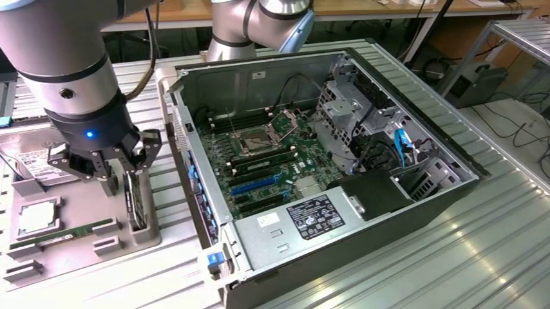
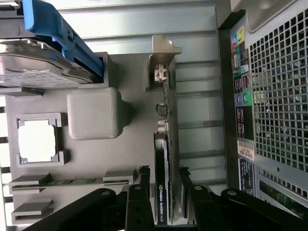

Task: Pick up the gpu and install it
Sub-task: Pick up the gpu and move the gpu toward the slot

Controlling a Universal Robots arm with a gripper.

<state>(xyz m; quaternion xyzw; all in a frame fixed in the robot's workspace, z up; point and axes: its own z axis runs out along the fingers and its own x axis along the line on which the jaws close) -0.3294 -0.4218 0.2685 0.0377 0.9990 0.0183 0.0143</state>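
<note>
The gpu (image 1: 135, 203) (image 2: 162, 144) stands on edge in a slot of the grey tray (image 1: 82, 254), on the tray's side nearest the open computer case (image 1: 284, 257). The gripper (image 1: 126, 183) (image 2: 163, 171) hangs over it, jaws apart, straddling the card.

Grey robot arm (image 1: 64, 71) reaches downward at the exterior view's left; its black gripper (image 1: 123, 182) points straight down; fingers (image 2: 138, 204) spread apart.
</note>
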